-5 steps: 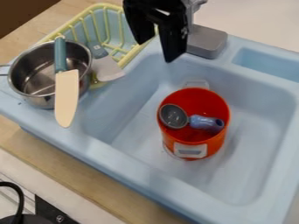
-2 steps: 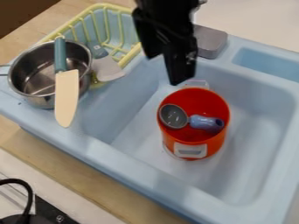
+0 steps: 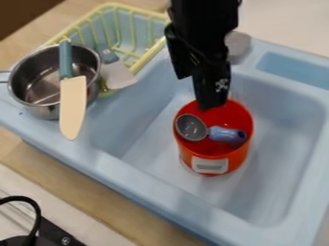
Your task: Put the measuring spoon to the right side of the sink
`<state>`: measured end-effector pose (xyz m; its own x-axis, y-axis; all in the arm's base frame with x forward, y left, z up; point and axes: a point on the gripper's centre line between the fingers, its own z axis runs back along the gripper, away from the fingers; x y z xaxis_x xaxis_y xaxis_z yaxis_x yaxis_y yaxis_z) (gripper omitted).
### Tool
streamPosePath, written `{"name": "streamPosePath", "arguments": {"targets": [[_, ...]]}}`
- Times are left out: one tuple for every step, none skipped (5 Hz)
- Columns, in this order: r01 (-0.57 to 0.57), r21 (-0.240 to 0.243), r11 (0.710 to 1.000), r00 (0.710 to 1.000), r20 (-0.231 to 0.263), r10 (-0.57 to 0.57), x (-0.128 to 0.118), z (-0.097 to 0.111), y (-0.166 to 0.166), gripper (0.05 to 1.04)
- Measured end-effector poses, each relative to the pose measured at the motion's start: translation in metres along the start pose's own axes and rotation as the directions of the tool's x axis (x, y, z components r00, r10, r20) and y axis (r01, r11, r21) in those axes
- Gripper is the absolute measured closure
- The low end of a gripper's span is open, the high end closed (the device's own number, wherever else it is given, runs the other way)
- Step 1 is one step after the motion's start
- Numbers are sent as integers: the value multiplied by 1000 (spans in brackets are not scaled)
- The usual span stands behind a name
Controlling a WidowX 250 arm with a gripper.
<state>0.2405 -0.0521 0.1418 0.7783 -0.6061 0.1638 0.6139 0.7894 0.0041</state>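
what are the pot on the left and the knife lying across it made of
The pot looks like stainless steel, going by its shiny grey wall and mirror-like glints inside. The knife seems to be matte plastic or painted wood, with a plain cream blade and a teal handle; the look leaves that open.

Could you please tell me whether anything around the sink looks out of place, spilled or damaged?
The knife looks askew: it lies across the metal pot, its blade jutting past the rim over the edge of the sink. I see no spill or damage.
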Motion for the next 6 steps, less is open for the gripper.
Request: {"name": "streamPosePath", "arguments": {"targets": [[10, 8, 1000, 1000, -13, -9, 0, -1, -1, 85], [33, 4, 999, 998, -50, -33, -4, -14, -1, 85], [30, 35, 999, 998, -63, -28, 0, -29, -1, 85], [28, 40, 999, 997, -67, -26, 1, -40, -3, 85], [30, 43, 999, 997, -68, -27, 4, -48, -4, 85], [40, 42, 998, 997, -67, -37, 4, -52, -4, 85]]}}
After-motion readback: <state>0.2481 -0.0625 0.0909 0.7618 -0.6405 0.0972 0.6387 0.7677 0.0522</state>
